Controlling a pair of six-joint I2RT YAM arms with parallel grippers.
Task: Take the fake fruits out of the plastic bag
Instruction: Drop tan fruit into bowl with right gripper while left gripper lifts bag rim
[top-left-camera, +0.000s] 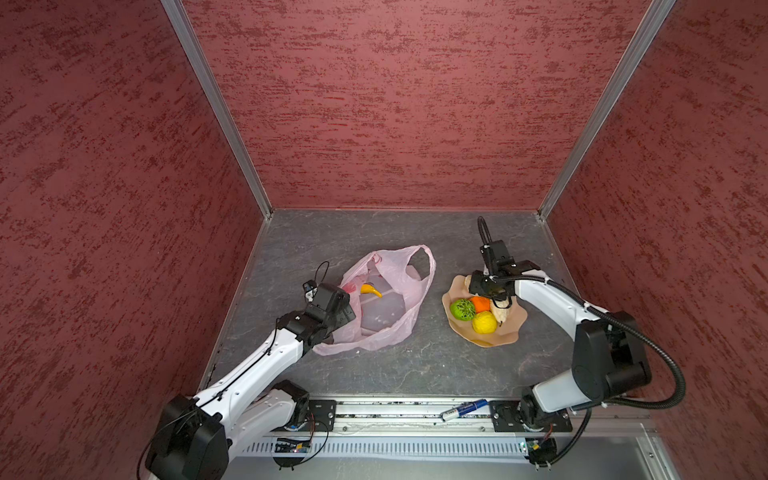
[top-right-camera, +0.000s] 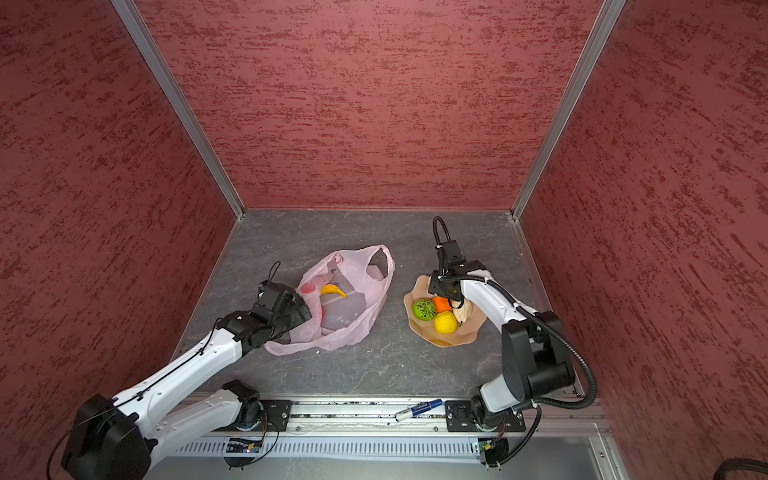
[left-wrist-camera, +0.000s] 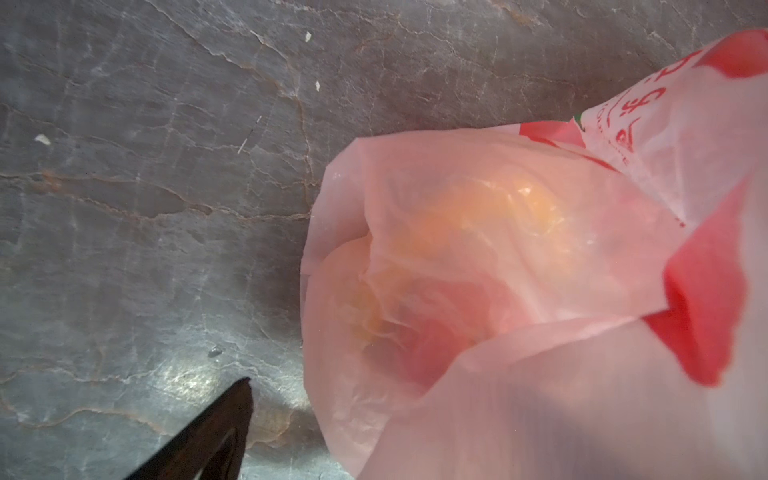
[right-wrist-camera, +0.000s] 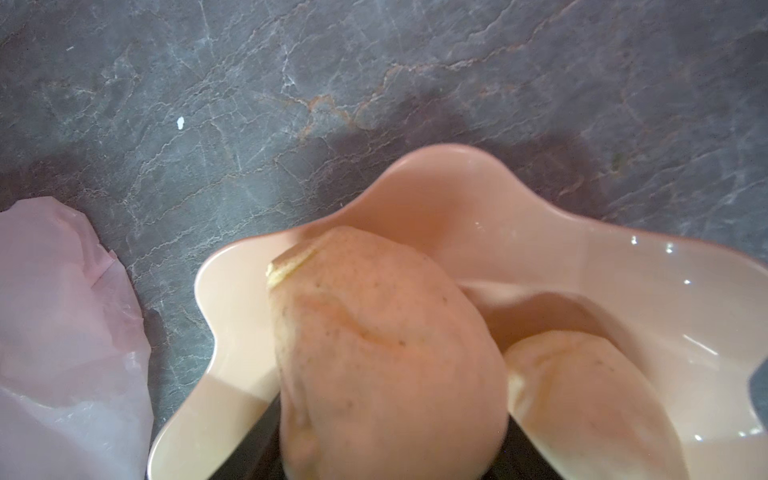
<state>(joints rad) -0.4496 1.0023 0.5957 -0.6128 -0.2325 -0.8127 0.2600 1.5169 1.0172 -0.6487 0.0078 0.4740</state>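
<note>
The pale pink plastic bag (top-left-camera: 390, 299) (top-right-camera: 353, 299) lies left of centre, its mouth towards my left gripper (top-left-camera: 351, 311). Inside it are a yellow banana (top-left-camera: 371, 290) and a red ball (top-left-camera: 352, 286). The left gripper is open. One black finger (left-wrist-camera: 216, 432) is outside the bag (left-wrist-camera: 498, 249) and the film hides the other. My right gripper (top-left-camera: 498, 297) hangs over the peach bowl (top-left-camera: 498, 338), shut on a cream-white piece (right-wrist-camera: 386, 353). A second cream piece (right-wrist-camera: 582, 395), green ball (top-left-camera: 463, 309), orange fruit (top-left-camera: 481, 304) and lemon (top-left-camera: 484, 322) lie in the bowl.
A blue and white marker (top-left-camera: 463, 409) lies on the front rail between the arm bases. Red textured walls close in the left, back and right. Grey stone-patterned tabletop (top-left-camera: 415, 365) separates bag and bowl.
</note>
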